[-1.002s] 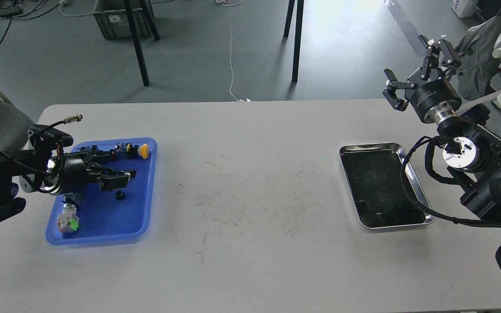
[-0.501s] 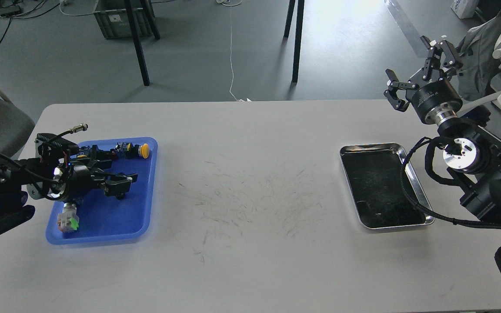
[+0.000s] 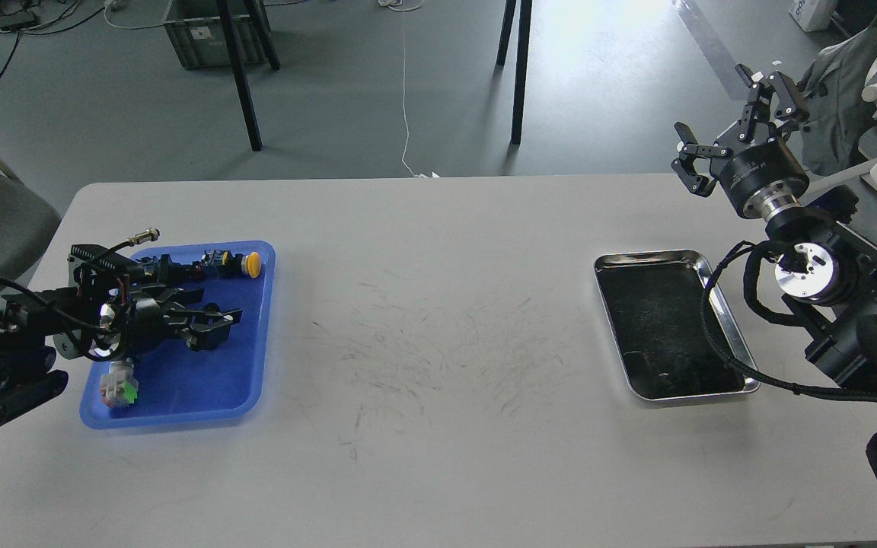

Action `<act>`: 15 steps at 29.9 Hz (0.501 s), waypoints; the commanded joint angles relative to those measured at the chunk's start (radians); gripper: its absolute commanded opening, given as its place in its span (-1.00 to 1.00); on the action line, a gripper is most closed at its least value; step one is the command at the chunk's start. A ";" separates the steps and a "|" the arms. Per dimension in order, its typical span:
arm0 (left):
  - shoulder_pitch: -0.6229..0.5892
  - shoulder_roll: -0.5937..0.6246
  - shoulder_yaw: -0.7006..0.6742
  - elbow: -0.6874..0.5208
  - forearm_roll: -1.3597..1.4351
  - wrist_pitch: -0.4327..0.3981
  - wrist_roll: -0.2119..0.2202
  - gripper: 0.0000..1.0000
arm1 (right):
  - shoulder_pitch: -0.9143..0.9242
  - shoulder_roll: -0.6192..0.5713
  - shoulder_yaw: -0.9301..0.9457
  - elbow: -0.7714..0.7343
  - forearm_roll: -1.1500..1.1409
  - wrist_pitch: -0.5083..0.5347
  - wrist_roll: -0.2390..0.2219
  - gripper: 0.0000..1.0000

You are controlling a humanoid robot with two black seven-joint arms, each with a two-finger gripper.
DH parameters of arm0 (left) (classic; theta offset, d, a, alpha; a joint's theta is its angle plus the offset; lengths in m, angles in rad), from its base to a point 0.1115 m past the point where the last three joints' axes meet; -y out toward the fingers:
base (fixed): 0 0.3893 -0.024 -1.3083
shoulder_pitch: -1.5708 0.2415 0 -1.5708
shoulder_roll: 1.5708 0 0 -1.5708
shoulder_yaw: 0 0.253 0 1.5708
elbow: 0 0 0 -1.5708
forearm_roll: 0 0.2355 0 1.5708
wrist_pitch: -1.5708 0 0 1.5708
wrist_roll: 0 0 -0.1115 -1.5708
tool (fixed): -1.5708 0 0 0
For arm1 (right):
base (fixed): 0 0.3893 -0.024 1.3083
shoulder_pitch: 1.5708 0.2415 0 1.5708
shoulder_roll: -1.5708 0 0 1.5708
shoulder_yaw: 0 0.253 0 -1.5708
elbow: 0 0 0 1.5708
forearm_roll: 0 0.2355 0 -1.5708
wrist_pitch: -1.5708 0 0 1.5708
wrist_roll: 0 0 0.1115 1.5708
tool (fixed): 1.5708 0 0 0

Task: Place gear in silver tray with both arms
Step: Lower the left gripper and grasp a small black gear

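The small black gear is hidden under my left gripper [image 3: 214, 325], which is low inside the blue plastic tray [image 3: 195, 377] at the table's left. Its two dark fingers stand slightly apart, and I cannot see what lies between them. The silver tray [image 3: 648, 258] lies empty on the table at the right, its dark bottom reflecting. My right gripper [image 3: 728, 122] is open and empty, raised beyond the table's far right corner, well above and behind the silver tray.
The blue tray also holds a yellow-capped button [image 3: 253, 263], a green and grey switch part [image 3: 119, 383] and dark connectors [image 3: 164, 268]. My right arm's cable [image 3: 712, 304] hangs over the silver tray's right rim. Chairs stand at both table ends.
My left gripper has moved down and slightly right in the blue tray, over the spot where the black gear lay, so the gear no longer shows. The right arm has barely moved.
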 commanded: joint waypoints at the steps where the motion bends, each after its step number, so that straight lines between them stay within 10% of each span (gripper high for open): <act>1: 0.003 0.000 0.000 0.001 -0.001 0.001 0.000 0.51 | 0.000 0.000 -0.003 0.000 0.000 0.000 0.000 0.98; 15: 0.008 0.000 0.002 -0.002 0.000 0.029 0.000 0.41 | 0.000 0.000 -0.006 0.002 0.000 0.001 0.002 0.98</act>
